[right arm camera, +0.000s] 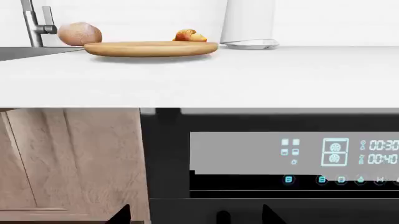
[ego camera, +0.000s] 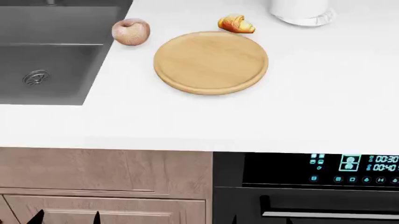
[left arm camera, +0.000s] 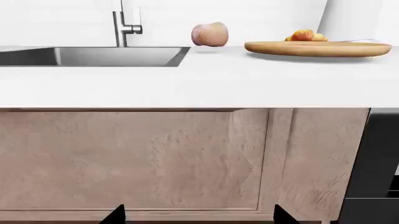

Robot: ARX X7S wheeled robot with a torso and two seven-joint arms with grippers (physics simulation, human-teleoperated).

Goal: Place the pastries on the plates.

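Observation:
The tan wooden plate [ego camera: 210,61] lies empty on the white counter. The golden croissant [ego camera: 236,23] lies on the counter just behind the plate's far rim. The pinkish-brown apple [ego camera: 131,31] sits on the counter to the plate's left, by the sink corner. Both wrist views show the plate [left arm camera: 318,48] [right arm camera: 151,48], the croissant [left arm camera: 305,35] [right arm camera: 189,35] and the apple [left arm camera: 210,34] [right arm camera: 80,33]. My left gripper [left arm camera: 199,217] [ego camera: 67,218] is open and empty, low in front of the cabinet door. My right gripper [right arm camera: 196,217] is open and empty, low in front of the oven. The grey-white plate is at the back right, under the tall white cylinder.
A steel sink [ego camera: 44,51] with a tap [left arm camera: 124,25] is set in the counter at the left. A tall white cylinder on the grey-white plate [ego camera: 302,11] stands at the back right. The counter's front edge [ego camera: 187,142] overhangs a wooden cabinet [ego camera: 100,186] and a black oven [ego camera: 311,186].

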